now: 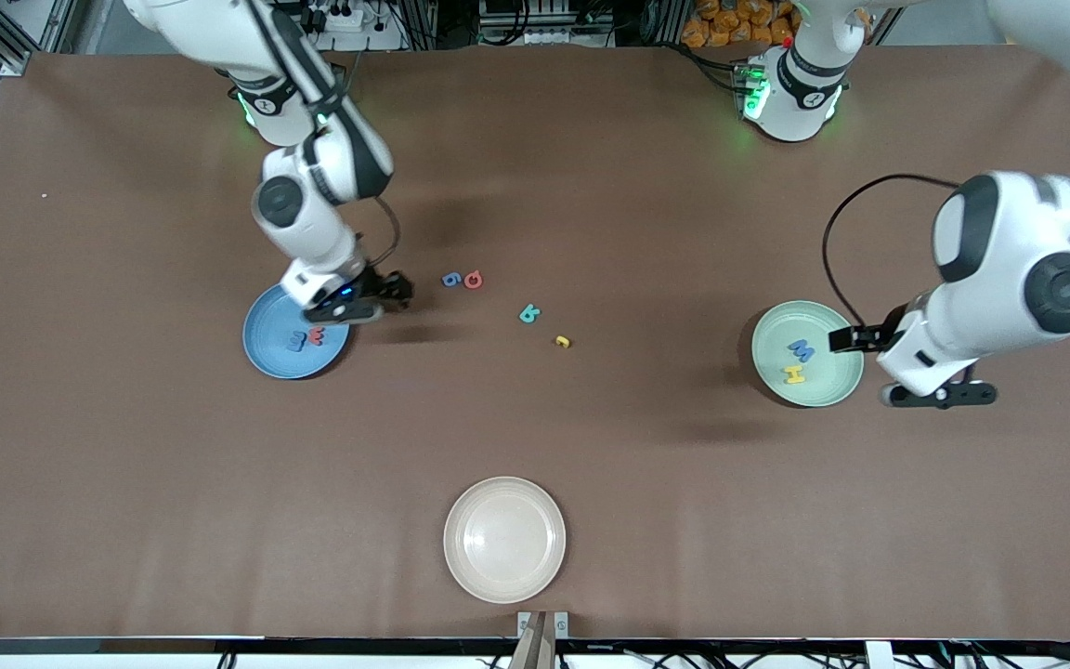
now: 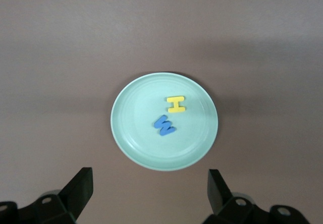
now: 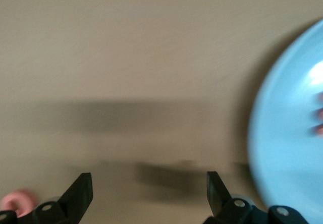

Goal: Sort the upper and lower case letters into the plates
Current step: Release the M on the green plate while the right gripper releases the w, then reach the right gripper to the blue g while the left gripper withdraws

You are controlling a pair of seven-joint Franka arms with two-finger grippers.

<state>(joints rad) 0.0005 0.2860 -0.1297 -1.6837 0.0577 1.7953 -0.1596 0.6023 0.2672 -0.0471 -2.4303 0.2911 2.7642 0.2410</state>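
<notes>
The blue plate (image 1: 263,359) holds a blue letter (image 1: 295,343) and a red letter (image 1: 316,335). My right gripper (image 1: 395,287) hangs open and empty just past that plate's rim (image 3: 282,148), between it and two loose letters, blue (image 1: 450,279) and red (image 1: 473,279). A teal letter (image 1: 529,314) and a small yellow one (image 1: 563,341) lie mid-table. The mint green plate (image 1: 834,373) carries a blue letter (image 2: 165,125) and a yellow letter (image 2: 176,104). My left gripper (image 2: 150,193) is open, empty, over the table beside that plate (image 2: 136,138).
A beige plate (image 1: 504,539) with nothing in it sits near the table's front edge, nearer the front camera than the loose letters. Brown cloth covers the whole table.
</notes>
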